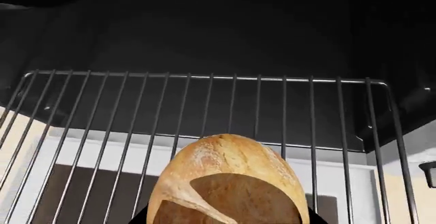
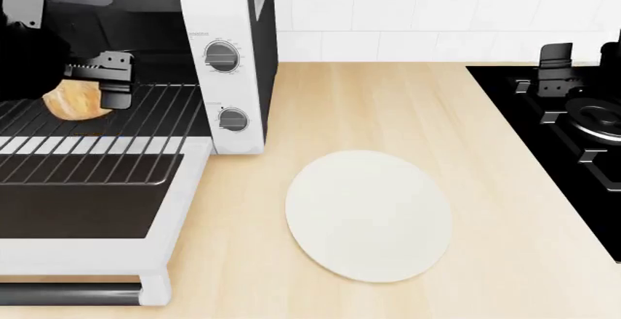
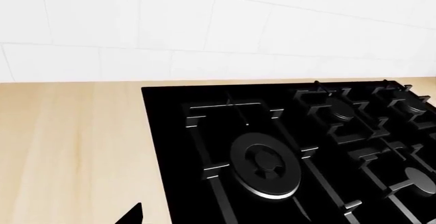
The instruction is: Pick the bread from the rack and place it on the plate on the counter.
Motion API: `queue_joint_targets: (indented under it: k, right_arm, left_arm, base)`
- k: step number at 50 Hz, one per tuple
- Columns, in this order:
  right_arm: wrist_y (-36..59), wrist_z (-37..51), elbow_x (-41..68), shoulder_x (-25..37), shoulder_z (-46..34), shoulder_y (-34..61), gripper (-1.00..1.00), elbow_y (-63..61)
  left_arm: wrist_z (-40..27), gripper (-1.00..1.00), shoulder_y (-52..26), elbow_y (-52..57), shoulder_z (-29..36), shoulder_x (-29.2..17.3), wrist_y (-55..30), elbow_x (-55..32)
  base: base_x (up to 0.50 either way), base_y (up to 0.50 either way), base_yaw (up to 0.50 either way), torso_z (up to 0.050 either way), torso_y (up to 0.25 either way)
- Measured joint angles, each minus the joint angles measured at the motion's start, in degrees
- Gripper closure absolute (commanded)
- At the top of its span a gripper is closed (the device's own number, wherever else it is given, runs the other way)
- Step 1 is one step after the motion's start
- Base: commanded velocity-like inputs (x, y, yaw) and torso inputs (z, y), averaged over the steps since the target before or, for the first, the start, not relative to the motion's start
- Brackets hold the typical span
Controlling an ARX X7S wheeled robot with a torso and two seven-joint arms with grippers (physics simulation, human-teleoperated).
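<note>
One roll is all I am after, and my left claw (image 2: 109, 79) is at it now: the bread (image 2: 75, 101) sits on the rack (image 2: 145, 115) inside the open toaster oven (image 2: 228, 65), with my dark fingers against its near side, though I cannot tell whether they are truly clenched on it. To do this well, I judge I should squeeze evenly, lift straight off the wires before pulling out, and keep clear of the oven roof. From my left wrist the bread looks slightly egg-shaped, its long axis running toward the oven's back wall. The plate (image 2: 369, 213) waits bare on the surface (image 2: 388, 108), well apart. My right claw (image 2: 558, 68) hovers by the stove (image 2: 572, 130); its state is unclear.
</note>
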Motion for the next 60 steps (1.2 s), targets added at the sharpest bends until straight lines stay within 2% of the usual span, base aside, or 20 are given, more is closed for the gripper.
queue_joint_targets:
  k: [16,32,46,60]
  right_arm:
    - [0.25,0.12,0.16,-0.25,-0.06,0.43,-1.0,0.1]
    - [0.22,0.05,0.04,-0.82,-0.41,0.6,-1.0,0.42]
    - [-0.2,-0.28,-0.27,-1.3,-0.86,0.22,-1.0,0.94]
    - [-0.64,-0.83,-0.76,-1.86,-1.4,0.09,-1.0,1.75]
  left_arm:
    - [-9.05,1.0,-8.06,3.9,1.45,-2.72,-4.25,-14.67]
    - [-11.96,1.0,-10.84,10.04,3.66,-3.05,-4.62,-26.83]
    - [-11.05,1.0,-11.03,12.53,3.34,-0.72,-3.7,-29.88]
    - [-8.7,1.0,-11.32,11.39,2.08,5.18,-2.4,-29.7]
  base:
    - [0.0,0.0,0.0,0.0,0.0]
    - [0.0,0.0,0.0,0.0,0.0]
    - [0.0,0.0,0.0,0.0,0.0]
    - [0.0,0.0,0.0,0.0,0.001]
